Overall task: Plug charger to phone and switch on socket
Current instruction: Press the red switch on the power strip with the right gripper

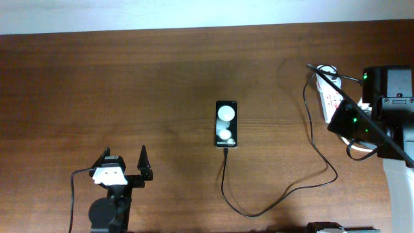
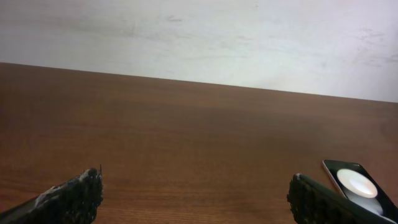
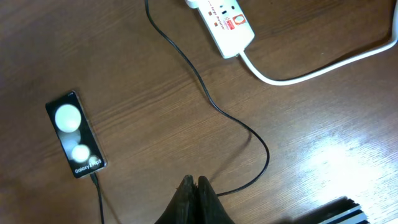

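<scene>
The black phone (image 1: 226, 123) lies face up mid-table, also in the right wrist view (image 3: 75, 134) and at the left wrist view's right edge (image 2: 360, 186). The thin black charger cable (image 1: 304, 184) has its connector tip (image 3: 93, 177) against the phone's near short edge, apparently inserted. It loops right and up to the white socket (image 1: 330, 94), which also shows in the right wrist view (image 3: 225, 22) with red switch markings. My right gripper (image 3: 194, 183) is shut and empty, above the table near the socket. My left gripper (image 1: 125, 158) is open and empty at the front left (image 2: 196, 186).
The socket's thick white cord (image 3: 311, 68) curves away to the right. My right arm (image 1: 362, 123) partly covers the socket and cord in the overhead view. The cable's loop (image 3: 261, 155) lies below the right fingertips. A pale wall (image 2: 199, 37) stands behind the table.
</scene>
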